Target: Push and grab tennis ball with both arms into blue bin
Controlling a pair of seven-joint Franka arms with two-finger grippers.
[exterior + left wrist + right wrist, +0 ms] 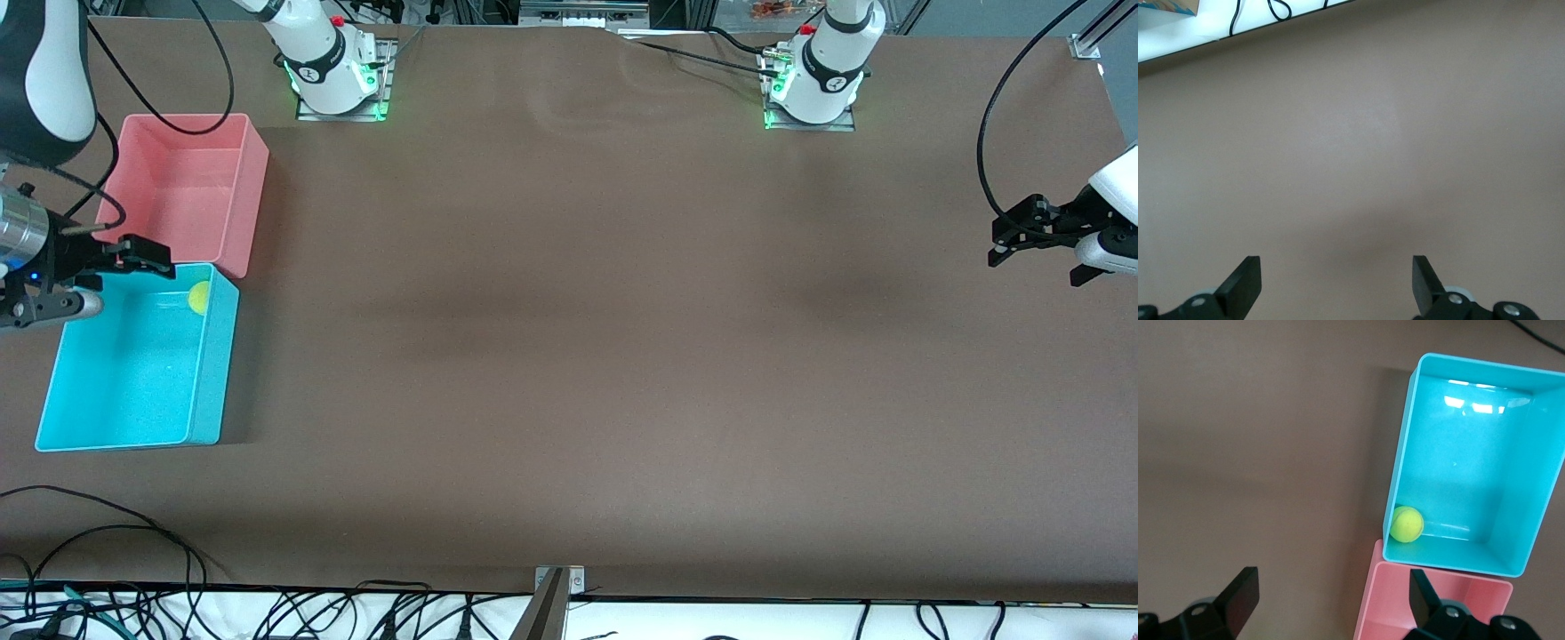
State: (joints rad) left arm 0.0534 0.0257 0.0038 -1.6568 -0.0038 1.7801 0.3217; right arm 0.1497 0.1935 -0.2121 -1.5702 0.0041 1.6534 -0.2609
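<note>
A wide brown bench seen from above, with two white robot arms based along its top edge. The tennis ball (199,297) already lies inside the blue bin (133,436), tucked into the corner at about one o'clock of the bin's floor in the front view, against the wall that meets the pink bin (251,187). The two bins stand end to end at the right arm's end of the bench, touching or nearly so, the pink one farther from the front camera.

The right gripper (93,280) hangs over the blue bin's edge nearest the pink bin, its jaws spread wide and holding nothing. From those jaws the ball lies at roughly three o'clock in the front view, close by but lower, down on the bin floor. In the right wrist view the ball (1406,524) sits clear of both jaws, in the blue bin (1405,427). A ball has no long axis, so no approach angle matters.

The left gripper (1040,244) waits over bare bench at the left arm's end, well apart from both bins, jaws also wide and empty (1337,287). The right arm is by far the nearer to the ball.

The bench surface is flat, matte and bare across its middle. Judged from this, the task looks finished; what remains is likely only withdrawing.
</note>
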